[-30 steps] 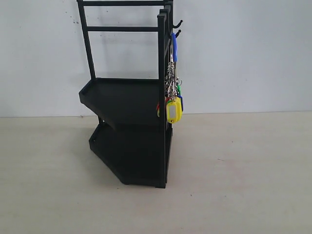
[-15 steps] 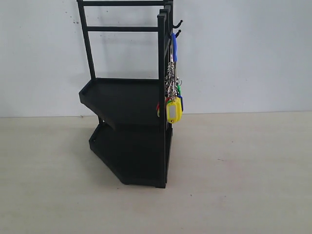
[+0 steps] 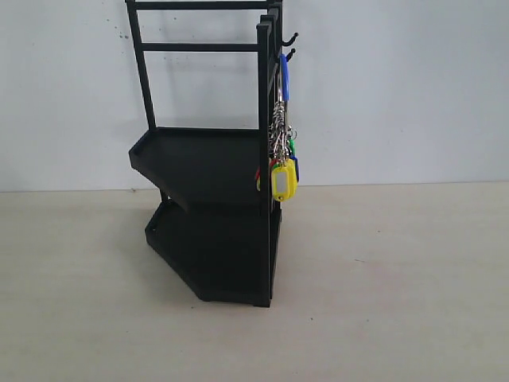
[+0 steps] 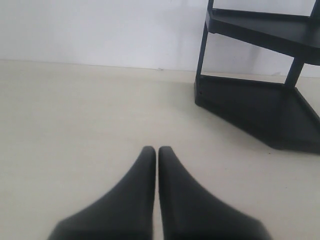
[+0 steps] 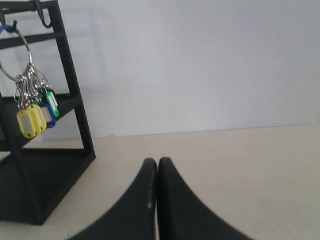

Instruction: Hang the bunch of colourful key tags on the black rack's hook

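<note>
The black rack (image 3: 215, 183) is seen standing on the pale bench (image 3: 398, 278), left of centre in the exterior view, against a white wall (image 3: 398, 95). The colourful key tag bunch (image 3: 281, 151) is hung by its blue loop (image 3: 284, 76) from a small hook (image 3: 289, 54) on the rack's right post, in the upper middle of the frame. Its metal rings trail down the post, and a yellow tag (image 3: 284, 181) is lowest, beside the upper tray. A pale label window is carried on that tag, but any writing is too small to be read. The left fingers (image 4: 145, 170) are pressed together with nothing between them, above bare bench. The right fingers (image 5: 147, 175) are likewise closed and empty, well apart from the bunch.
</note>
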